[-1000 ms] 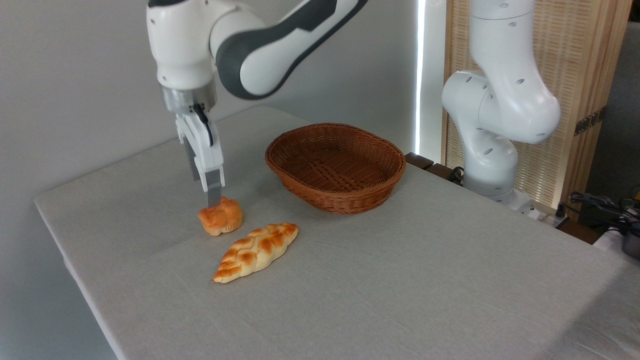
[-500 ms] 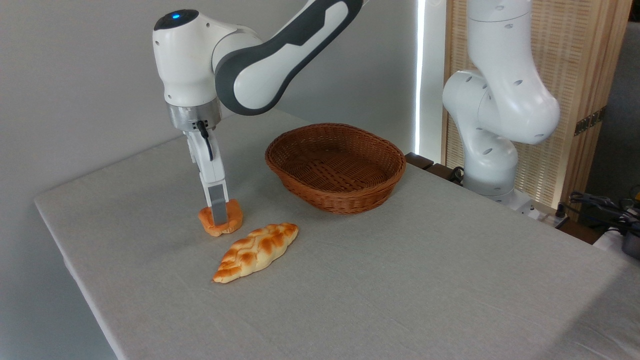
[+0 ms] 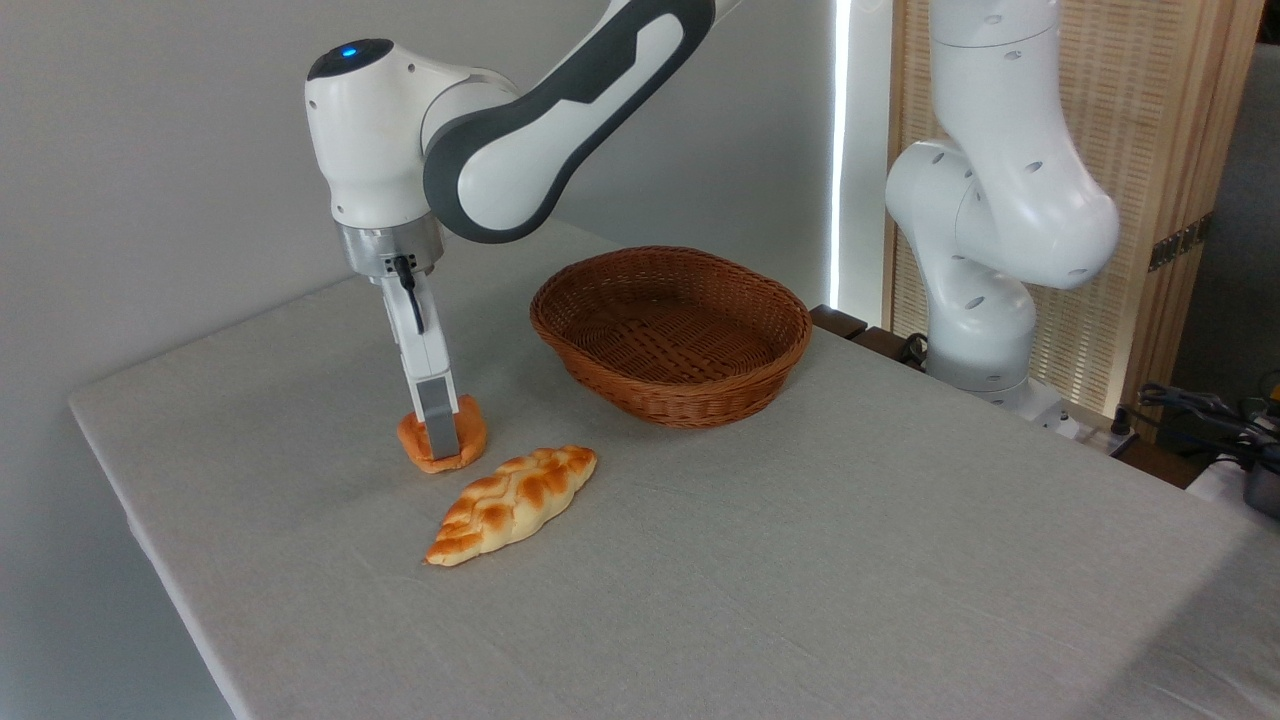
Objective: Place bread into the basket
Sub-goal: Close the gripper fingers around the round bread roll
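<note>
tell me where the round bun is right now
The round bun sits on the table's left side, under the gripper, just up-left of the braided loaf and left of the basket.

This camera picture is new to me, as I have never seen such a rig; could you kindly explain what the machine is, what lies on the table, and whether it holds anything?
The white and grey machine is a robot arm, filmed by one fixed camera looking across the table from the front. At its tip is the end effector, a two-finger clamp. It has reached down over the bun, with one finger in front of it. The bun sits on the table; whether the fingers have closed on it cannot be told from here. Beside the bun lies a long braided loaf. Farther back stands an empty wicker basket, where the bun is meant to go.
</note>
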`<state>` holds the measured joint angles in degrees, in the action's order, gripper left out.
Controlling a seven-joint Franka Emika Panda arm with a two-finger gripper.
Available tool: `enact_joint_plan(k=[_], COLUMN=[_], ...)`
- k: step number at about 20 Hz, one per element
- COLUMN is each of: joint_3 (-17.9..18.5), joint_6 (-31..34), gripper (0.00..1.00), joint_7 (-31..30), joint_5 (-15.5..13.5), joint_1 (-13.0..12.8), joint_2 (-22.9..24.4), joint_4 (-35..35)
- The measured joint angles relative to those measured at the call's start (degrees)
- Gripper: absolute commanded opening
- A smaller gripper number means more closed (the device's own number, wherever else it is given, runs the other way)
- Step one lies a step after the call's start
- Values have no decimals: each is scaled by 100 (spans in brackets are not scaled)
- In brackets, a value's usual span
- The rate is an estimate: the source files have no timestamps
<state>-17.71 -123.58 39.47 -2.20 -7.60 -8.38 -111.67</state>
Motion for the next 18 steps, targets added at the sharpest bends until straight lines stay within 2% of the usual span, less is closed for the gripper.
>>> enact_joint_plan(k=[5,18], joint_3=[0,0], joint_6=[0,-5], gripper=[18,18], joint_7=[1,4], joint_5=[0,0], joint_1=[0,0], joint_2=[0,0], joint_4=[0,10])
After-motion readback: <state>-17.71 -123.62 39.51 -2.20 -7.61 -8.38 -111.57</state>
